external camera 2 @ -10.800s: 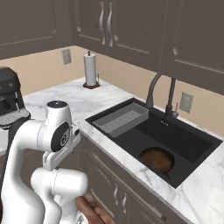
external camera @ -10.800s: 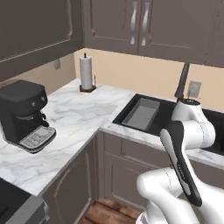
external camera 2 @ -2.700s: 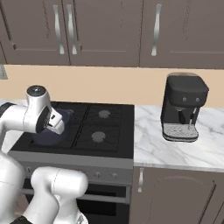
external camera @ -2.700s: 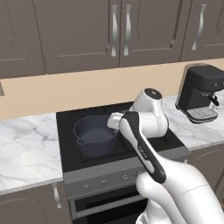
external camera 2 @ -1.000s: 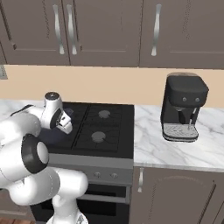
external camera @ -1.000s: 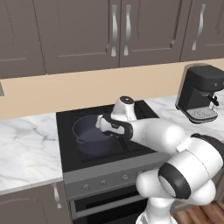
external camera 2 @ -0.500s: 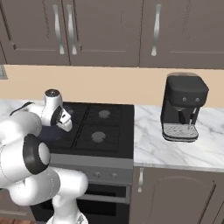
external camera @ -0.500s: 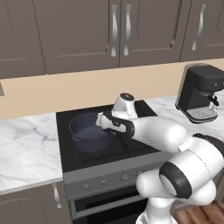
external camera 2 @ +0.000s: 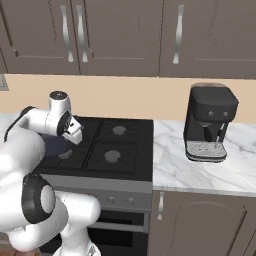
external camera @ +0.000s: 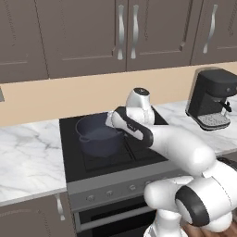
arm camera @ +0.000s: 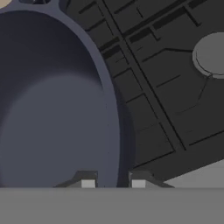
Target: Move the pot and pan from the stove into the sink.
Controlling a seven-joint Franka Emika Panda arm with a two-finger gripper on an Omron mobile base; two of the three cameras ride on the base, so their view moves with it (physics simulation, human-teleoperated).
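The dark blue-grey pot (external camera: 97, 135) is held just above the left burners of the black stove (external camera: 139, 153), and its deep inside (arm camera: 48, 109) is close up in the hand view. My gripper (arm camera: 113, 183) is shut on the pot's right rim, one fingertip (arm camera: 87, 183) inside the wall and the other outside. From the left base view the gripper (external camera: 116, 124) reaches down at that rim. In the right base view the gripper (external camera 2: 75, 134) sits over the pot (external camera 2: 56, 146) at the stove's (external camera 2: 120, 145) left side. The pan and the sink are out of view.
A black coffee machine (external camera: 215, 99) (external camera 2: 210, 122) stands on the marble counter to the stove's right. White marble counter (external camera: 28, 157) runs to the left. Dark wall cabinets (external camera: 125, 32) hang above. The two right burners (external camera 2: 117, 131) carry nothing.
The jaws have closed from wide to shut on the pot's rim. The hand has risen and moved a little right, lifting the pot off the burner.
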